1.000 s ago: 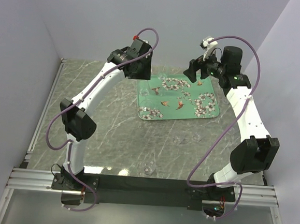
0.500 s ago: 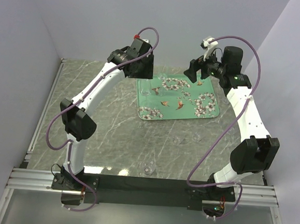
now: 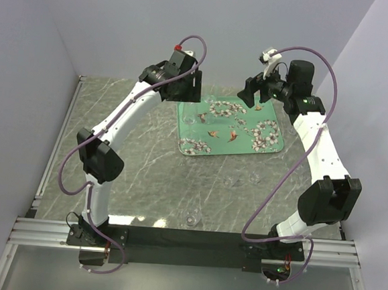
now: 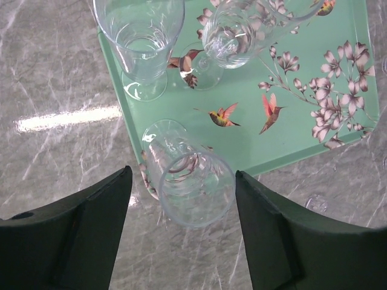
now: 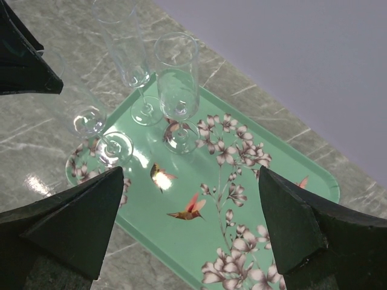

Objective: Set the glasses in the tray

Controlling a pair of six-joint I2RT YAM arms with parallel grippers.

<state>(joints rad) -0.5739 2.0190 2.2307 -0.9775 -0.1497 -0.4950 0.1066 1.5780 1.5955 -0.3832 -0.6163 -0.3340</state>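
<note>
We find left jaws spread clear of a glass point(image 4: 190, 181) at the tray's point(image 4: 254, 145) 9 o'clock edge, grouped to save room; right jaws spread, empty.

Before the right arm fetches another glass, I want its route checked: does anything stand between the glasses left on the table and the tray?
Nothing visible does. Three glasses stand on bare table before the tray's near edge; the three placed glasses crowd its left end.
</note>
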